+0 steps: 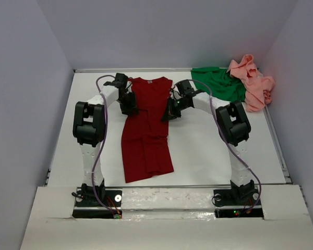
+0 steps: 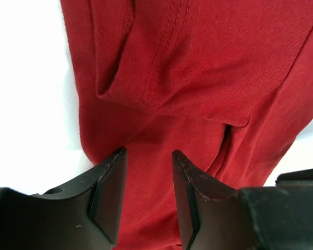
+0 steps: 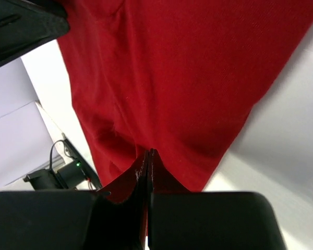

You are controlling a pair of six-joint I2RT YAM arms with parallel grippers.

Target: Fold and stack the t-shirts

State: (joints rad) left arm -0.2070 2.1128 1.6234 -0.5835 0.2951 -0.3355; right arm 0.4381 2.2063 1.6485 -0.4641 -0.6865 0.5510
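1. The dark red cloth t-shirt (image 1: 146,130) lies flat in the middle of the white table (image 1: 208,151).
2. The bright green cloth t-shirt (image 1: 219,83) and the crumpled salmon pink cloth t-shirt (image 1: 253,83) touch in the far right corner.
3. The left claw (image 2: 148,153) is half open over the red cloth and holds nothing.
4. The right claw (image 3: 148,153) is pinched tight on the red shirt's edge.

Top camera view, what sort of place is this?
Probably a robot test cell, not a home: white table boxed in by plain walls, left arm and right arm bolted at its near edge, dark red t-shirt spread between them.
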